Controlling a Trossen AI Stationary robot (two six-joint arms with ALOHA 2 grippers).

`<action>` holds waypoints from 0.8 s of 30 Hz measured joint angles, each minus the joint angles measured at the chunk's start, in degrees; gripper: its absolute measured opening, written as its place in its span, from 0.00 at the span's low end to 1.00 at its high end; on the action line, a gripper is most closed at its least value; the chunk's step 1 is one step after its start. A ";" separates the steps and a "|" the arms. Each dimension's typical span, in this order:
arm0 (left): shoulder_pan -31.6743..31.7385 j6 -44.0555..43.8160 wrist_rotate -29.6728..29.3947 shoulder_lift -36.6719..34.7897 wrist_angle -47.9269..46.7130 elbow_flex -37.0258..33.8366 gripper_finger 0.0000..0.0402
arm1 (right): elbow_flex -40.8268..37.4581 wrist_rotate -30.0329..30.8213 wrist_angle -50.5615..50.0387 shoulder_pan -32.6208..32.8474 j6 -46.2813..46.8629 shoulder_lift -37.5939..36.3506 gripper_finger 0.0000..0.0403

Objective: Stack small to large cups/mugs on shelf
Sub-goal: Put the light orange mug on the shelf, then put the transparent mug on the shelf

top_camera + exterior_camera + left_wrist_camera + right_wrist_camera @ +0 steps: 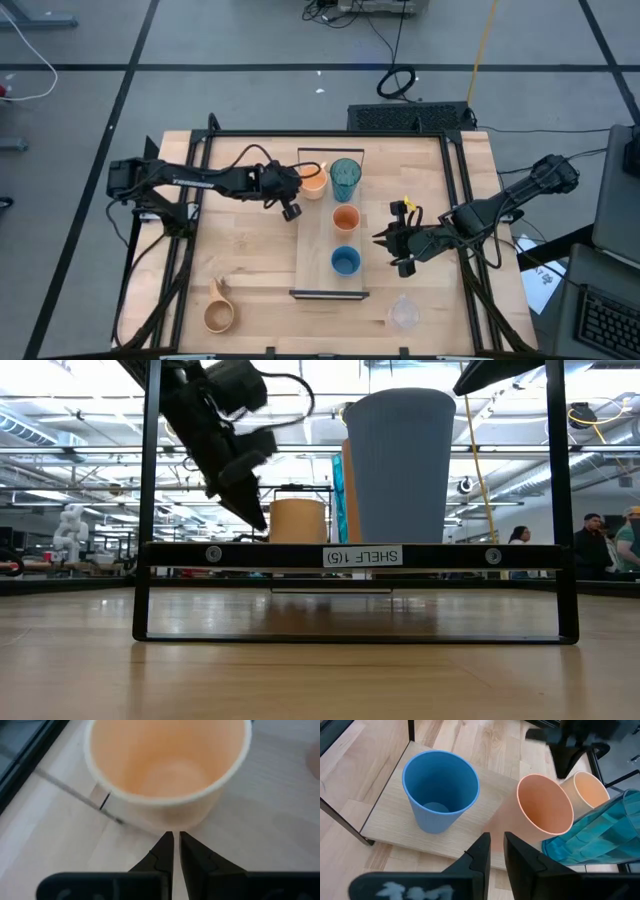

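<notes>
The shelf (pixel 318 262) lies in the middle of the table. On it stand the orange mug (pixel 313 183) at the far left corner, the teal tumbler (pixel 345 178) beside it, the small orange cup (pixel 345 218) and the blue cup (pixel 345 261). The tan wooden mug (pixel 218 314) and the clear cup (pixel 404 312) stand on the table near its front edge. My left gripper (pixel 176 839) is shut, its tips right at the orange mug's (pixel 165 770) lower wall. My right gripper (pixel 497 842) is shut and empty, to the right of the shelf, facing the blue cup (pixel 440 790) and the small orange cup (pixel 545 805). My left gripper has its shut fingertips (pixel 167 840) right at the orange mug's side wall (pixel 172 822), low down, coming slanting from the table's left and above. I cannot tell whether they touch it. The mug stands upright on the shelf.
The shelf's black end frames (pixel 328 294) stand at its near and far ends. Black rails (pixel 462 220) run along the table's sides. People show in the room beyond the table (pixel 600 545).
</notes>
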 joint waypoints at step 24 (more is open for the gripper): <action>-20.26 -6.82 -14.18 -15.51 -10.24 -1.64 0.08 | 0.02 0.03 8.12 -0.02 3.16 -1.12 0.10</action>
